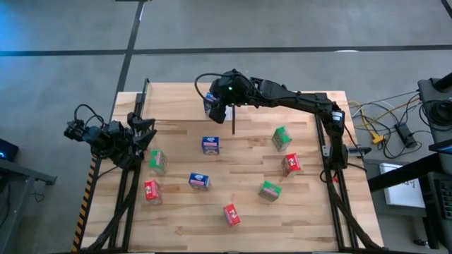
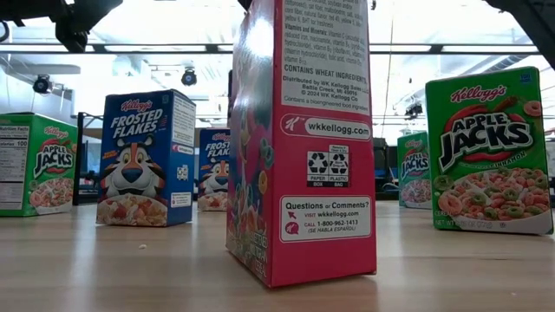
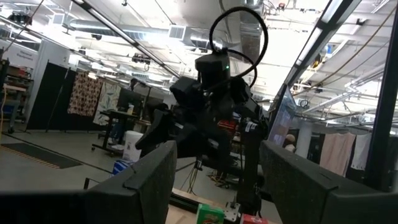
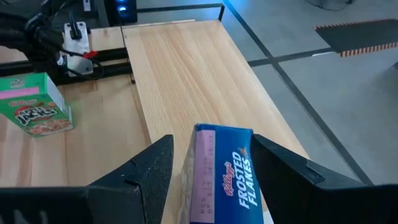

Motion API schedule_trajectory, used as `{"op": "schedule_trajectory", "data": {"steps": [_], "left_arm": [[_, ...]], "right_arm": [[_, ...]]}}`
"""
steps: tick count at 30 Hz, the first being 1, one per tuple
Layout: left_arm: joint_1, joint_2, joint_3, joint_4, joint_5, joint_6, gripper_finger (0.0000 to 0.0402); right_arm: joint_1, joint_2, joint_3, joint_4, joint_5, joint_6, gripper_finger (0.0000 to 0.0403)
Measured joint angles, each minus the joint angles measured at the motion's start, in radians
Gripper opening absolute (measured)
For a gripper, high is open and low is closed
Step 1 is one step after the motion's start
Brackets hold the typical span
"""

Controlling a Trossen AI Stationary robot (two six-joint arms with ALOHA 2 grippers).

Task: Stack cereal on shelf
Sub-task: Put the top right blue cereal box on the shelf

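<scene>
Overhead, the right gripper (image 1: 215, 107) reaches to the table's far edge, its fingers (image 4: 140, 171) open on either side of a blue cereal box (image 4: 224, 174). Meanwhile the left gripper (image 1: 145, 134) waits at the left edge, fingers (image 3: 146, 177) spread apart, holding nothing.

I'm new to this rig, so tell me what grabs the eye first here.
The right hand, stretched to the table's far edge, is open around a blue Frosted Flakes box over the shelf. Eight more boxes lie scattered across the table, and a red box looms in the low view. The left hand waits open at the left edge.
</scene>
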Motion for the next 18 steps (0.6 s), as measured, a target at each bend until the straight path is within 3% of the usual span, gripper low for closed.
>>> {"op": "schedule_trajectory", "data": {"steps": [8, 14, 18], "left_arm": [[0.0, 0.0, 0.0, -0.007, 0.0, 0.0, 0.0215], [0.0, 0.0, 0.0, -0.013, 0.0, 0.0, 0.0215], [0.0, 0.0, 0.0, -0.013, 0.0, 0.0, 0.0215]], "right_arm": [[0.037, -0.002, 0.074, -0.172, -0.015, -0.005, 0.0182], [0.07, -0.004, 0.063, -0.347, -0.052, 0.024, 0.0083], [0.076, -0.004, -0.015, -0.34, -0.05, 0.04, 0.0018]]}}
